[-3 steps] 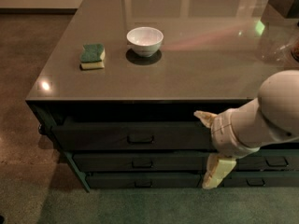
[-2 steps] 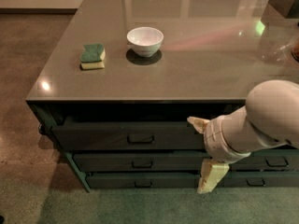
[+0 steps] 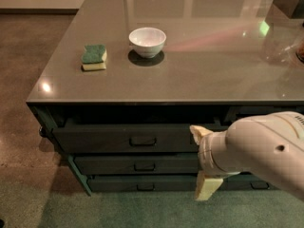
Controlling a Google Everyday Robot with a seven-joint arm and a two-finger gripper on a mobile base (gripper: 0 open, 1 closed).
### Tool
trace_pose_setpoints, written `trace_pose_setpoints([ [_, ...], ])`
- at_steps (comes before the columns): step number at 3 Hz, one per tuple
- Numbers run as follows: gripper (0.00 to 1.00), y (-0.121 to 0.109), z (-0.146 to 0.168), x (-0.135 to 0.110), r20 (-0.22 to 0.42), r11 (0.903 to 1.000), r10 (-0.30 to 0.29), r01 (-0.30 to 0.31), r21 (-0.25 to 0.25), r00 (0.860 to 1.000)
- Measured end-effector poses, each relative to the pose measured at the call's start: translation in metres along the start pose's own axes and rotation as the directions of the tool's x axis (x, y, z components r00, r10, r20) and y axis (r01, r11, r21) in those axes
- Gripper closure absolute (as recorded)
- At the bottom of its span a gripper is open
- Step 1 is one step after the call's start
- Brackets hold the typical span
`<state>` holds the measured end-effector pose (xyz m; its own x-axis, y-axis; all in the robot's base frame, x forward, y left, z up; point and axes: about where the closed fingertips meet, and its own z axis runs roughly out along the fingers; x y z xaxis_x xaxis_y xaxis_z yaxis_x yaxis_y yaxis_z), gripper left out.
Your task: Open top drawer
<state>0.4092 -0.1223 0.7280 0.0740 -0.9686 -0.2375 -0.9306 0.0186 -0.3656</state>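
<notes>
Gripper [image 3: 202, 160] hangs with fingers spread wide, clutching nothing, low in front of the drawers. The top drawer [image 3: 104, 139] sits just under the desk [image 3: 213, 75] edge, its pull [image 3: 142, 140] left of the gripper. A white bowl [image 3: 147, 41] and green sponge [image 3: 94, 57] sit up top.

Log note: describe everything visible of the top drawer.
The top drawer is a wide dark grey-green front directly under the countertop, topmost of three. A small dark rectangular loop pull sits at its centre. No interior shows. The gripper, open, hangs right of the pull, its upper finger overlapping the front; contact is unclear.
</notes>
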Motion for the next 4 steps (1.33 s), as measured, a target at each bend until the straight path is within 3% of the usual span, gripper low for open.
trace_pose_setpoints([
  [1, 0.00, -0.006, 0.016, 0.005, -0.028, 0.9959, 0.070, -0.068, 0.060, 0.997],
  [2, 0.00, -0.008, 0.014, 0.006, -0.028, 0.9919, 0.109, -0.107, 0.068, 0.994],
  [3, 0.00, -0.008, 0.018, 0.007, -0.027, 0.9928, 0.103, -0.101, 0.064, 0.994],
  [4, 0.00, -0.031, 0.061, 0.003, -0.005, 0.9913, 0.099, -0.098, 0.087, 0.995],
])
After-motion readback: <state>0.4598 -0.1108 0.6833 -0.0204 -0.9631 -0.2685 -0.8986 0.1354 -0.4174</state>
